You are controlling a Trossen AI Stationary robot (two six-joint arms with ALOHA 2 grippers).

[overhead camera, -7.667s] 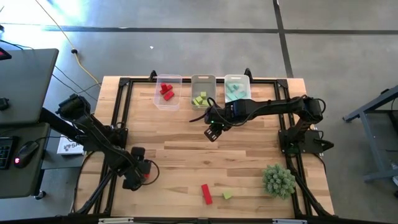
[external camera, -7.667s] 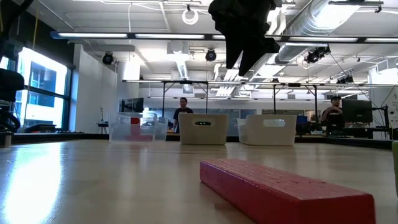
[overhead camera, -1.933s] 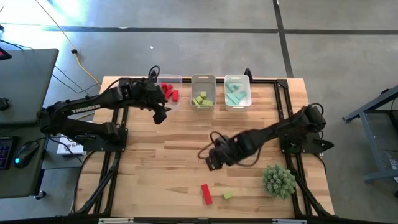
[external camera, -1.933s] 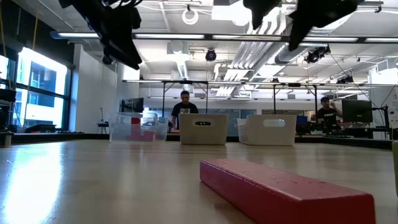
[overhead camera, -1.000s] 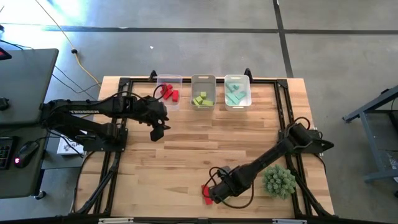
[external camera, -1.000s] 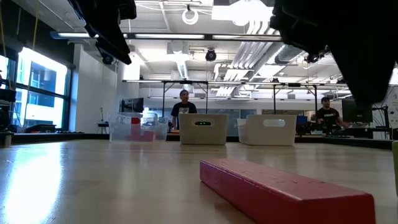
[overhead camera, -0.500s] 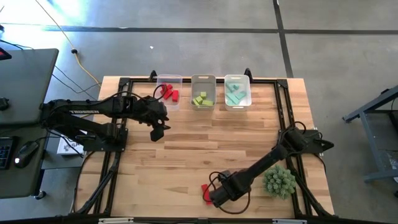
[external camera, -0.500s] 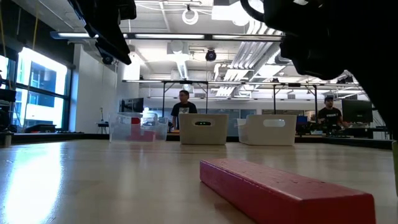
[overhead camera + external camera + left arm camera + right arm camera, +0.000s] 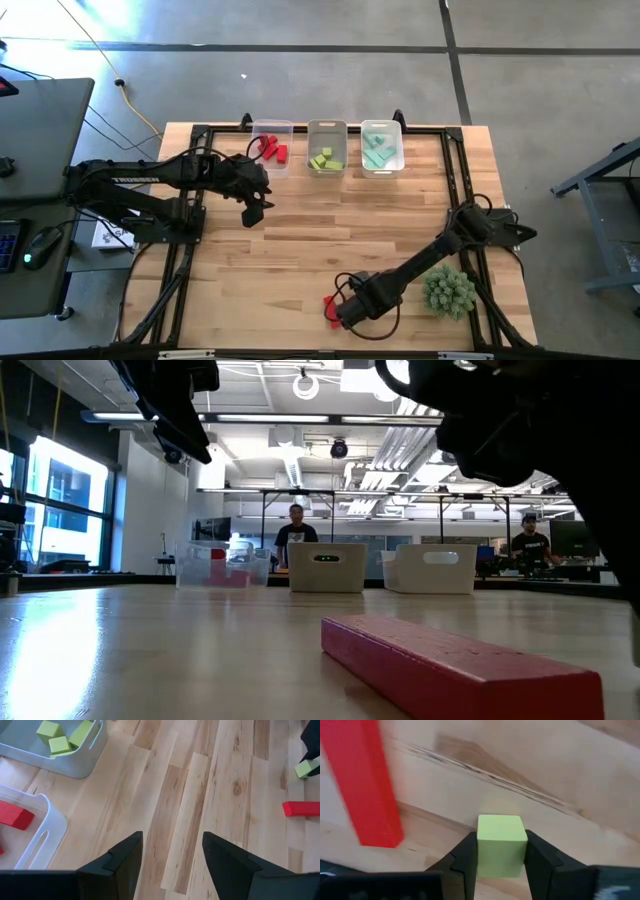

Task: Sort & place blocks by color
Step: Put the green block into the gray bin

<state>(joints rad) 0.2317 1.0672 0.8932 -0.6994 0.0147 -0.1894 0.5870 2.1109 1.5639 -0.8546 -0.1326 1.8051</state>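
Observation:
My right gripper is at the table's near edge, shut on a small yellow-green cube; in the high view the gripper hides the cube. A red bar lies flat on the table just left of it, also in the low view. Three bins stand at the far edge, holding red, yellow-green and teal blocks. My left gripper hangs open above the table near the red bin, with nothing between its fingers. My right gripper pinches the yellow-green cube by two opposite side faces, one finger on each. The fingers come from above, pointing steeply down. The cube sits upright with its top face showing; I cannot tell whether its underside is on the table or just clear of it.
A spiky green fake plant stands close to the right of my right arm, near the near right corner. Black frame rails run along the table's sides. Bare wood stretches between the bins and the red bar.
My right gripper has come well down toward the table beside the red bar; in the low view its dark bulk fills more of the upper right. The red bar has stayed where it was.

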